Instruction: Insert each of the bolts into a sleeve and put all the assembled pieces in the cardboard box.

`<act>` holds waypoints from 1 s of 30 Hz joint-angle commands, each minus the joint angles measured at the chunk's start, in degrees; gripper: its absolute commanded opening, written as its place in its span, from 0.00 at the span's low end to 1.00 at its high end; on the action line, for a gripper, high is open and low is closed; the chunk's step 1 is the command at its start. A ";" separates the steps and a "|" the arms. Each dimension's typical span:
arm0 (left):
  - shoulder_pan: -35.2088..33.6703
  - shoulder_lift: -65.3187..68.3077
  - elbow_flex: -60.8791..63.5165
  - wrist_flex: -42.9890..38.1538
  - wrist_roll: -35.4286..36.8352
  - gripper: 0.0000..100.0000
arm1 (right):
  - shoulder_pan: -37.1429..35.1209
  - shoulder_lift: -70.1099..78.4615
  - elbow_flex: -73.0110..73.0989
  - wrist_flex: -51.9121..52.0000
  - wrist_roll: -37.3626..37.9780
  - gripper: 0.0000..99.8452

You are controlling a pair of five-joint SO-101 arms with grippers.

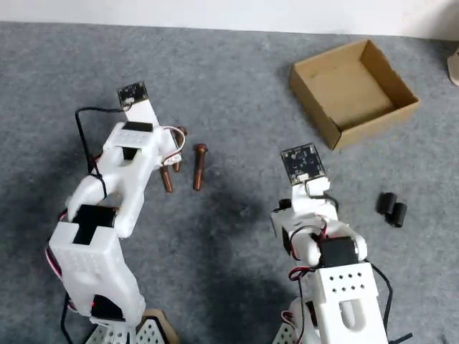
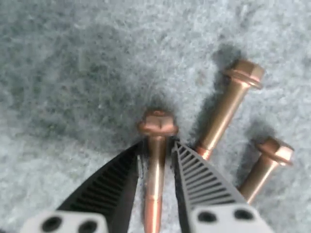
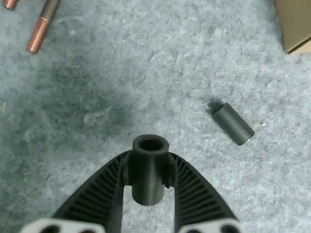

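In the high view the wrists and camera boards of both arms covered their end effectors, and the left arm overlapped the bolts beside it, so one showed there only as a head and another only as a length of shank. In the left wrist view a finger and the picture's edge cut off the lower ends of two copper-coloured metal bolts with hexagonal flanged heads (image 2: 228, 111) (image 2: 267, 162), which lay close together on the grey carpet-like table (image 1: 244, 93). The left end effector (image 2: 158, 143) was part open around a third such bolt. Its black ribbed fingers stood either side of the smooth shank just under the head, and the shank ran back between them. That bolt was still on the table. The right end effector (image 3: 149, 156) was clamped on a matt black cylindrical sleeve, the gripped sleeve (image 3: 149, 170), with its hollow end facing away from the wrist. Two more black sleeves (image 1: 387, 203) (image 1: 398, 213) lay touching on the table, well apart from the bolts and near the open brown cardboard box (image 1: 376, 122), and another lay by itself in the right wrist view. The box showed a bare floor, and in the right wrist view only its corner appeared. That made three bolts, four sleeves and one box.
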 commanded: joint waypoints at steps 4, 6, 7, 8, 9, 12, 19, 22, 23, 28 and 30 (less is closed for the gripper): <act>-0.57 -0.48 -2.07 -0.70 0.09 0.02 | -1.71 -3.12 -0.13 -1.71 0.70 0.01; -0.04 -0.75 -1.89 -0.53 0.35 0.00 | -3.12 -7.34 1.98 -1.71 -0.62 0.01; 0.13 -1.27 -2.07 0.62 0.44 0.01 | -4.00 -10.24 3.21 -1.71 -0.97 0.01; 0.31 -2.15 -2.07 2.29 0.44 0.01 | -5.14 -13.58 4.53 -1.63 -0.79 0.01; 0.57 -3.30 -2.15 4.22 0.44 0.01 | -5.76 -17.27 5.85 -1.54 -0.88 0.01; 2.24 -8.75 -2.15 10.20 0.53 0.01 | -6.29 -27.30 9.54 -1.36 -0.79 0.01; 7.08 -21.49 -1.63 15.65 0.62 0.01 | -6.29 -39.08 14.64 -1.36 0.53 0.01; 9.27 -25.71 -1.63 15.30 3.78 0.01 | -6.29 -41.54 17.10 -1.71 3.60 0.01; 10.07 -27.03 -1.63 15.30 4.66 0.01 | -6.37 -41.63 17.89 -1.71 4.13 0.01; 14.81 -33.45 -1.54 15.30 6.77 0.01 | -11.56 -41.71 19.30 -1.80 7.56 0.01; 16.48 -35.91 -1.54 15.30 6.51 0.01 | -15.08 -41.63 20.44 -1.80 7.65 0.01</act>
